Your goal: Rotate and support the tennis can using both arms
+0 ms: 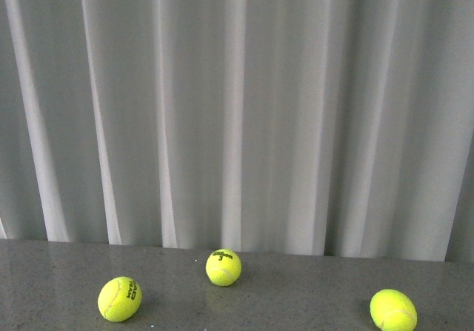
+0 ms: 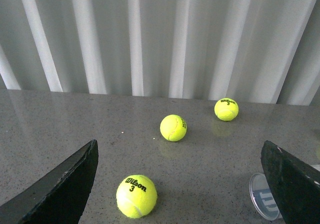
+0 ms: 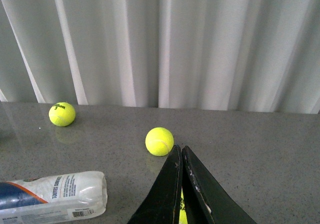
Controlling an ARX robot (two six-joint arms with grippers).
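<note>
Right wrist view: tennis can (image 3: 55,194) lying on desk (image 3: 250,149), right gripper (image 3: 181,151) pressed together, left gripper (image 2: 179,154) spread wide; likely approach step, next reaching both ends.

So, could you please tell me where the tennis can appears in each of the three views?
Front view: not in it.
Left wrist view: only the clear round end of the tennis can, half behind a finger of the left gripper.
Right wrist view: lying on its side, beside the right gripper.
Shared landmark: the printed ball nearest the curtain.
</note>
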